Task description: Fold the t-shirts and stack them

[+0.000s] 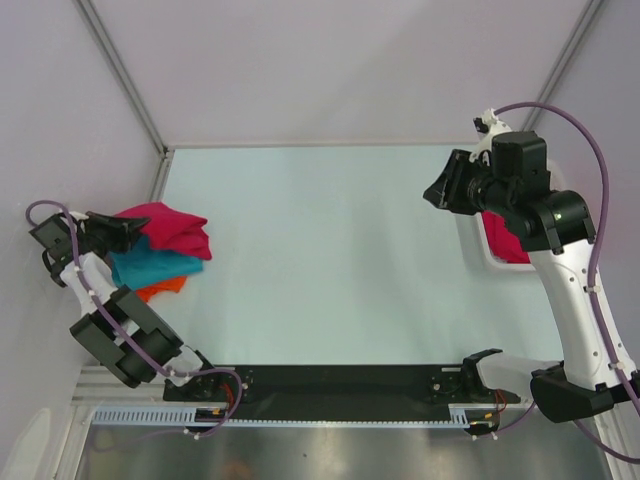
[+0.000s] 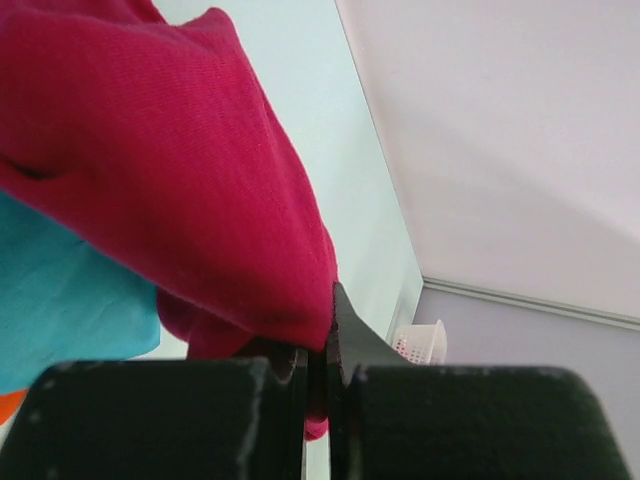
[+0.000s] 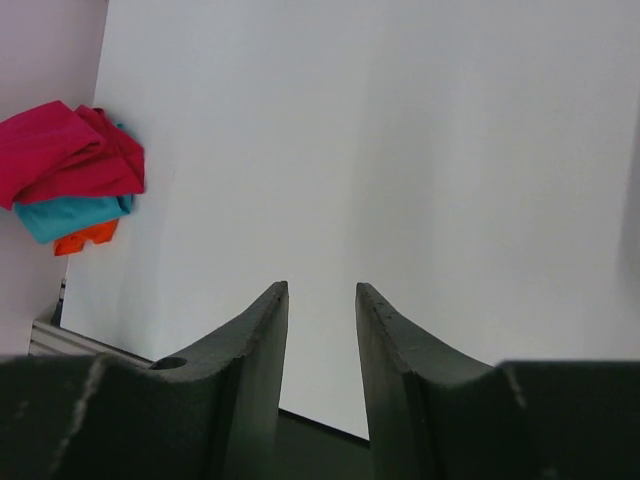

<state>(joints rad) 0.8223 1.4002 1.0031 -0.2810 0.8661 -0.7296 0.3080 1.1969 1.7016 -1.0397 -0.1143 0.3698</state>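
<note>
Left jaws clamp the crimson t-shirt by its edge, near the table rim; right jaws parted, empty.

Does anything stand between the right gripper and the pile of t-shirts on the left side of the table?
Nothing visible does. Only bare table lies between the open right gripper and the crimson t-shirt, which tops a teal t-shirt and an orange t-shirt.

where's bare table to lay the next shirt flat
The whole middle of the table is bare, from the shirt stack across to the basket. Crowded at the left edge, where the left gripper pinches the top red shirt.
</note>
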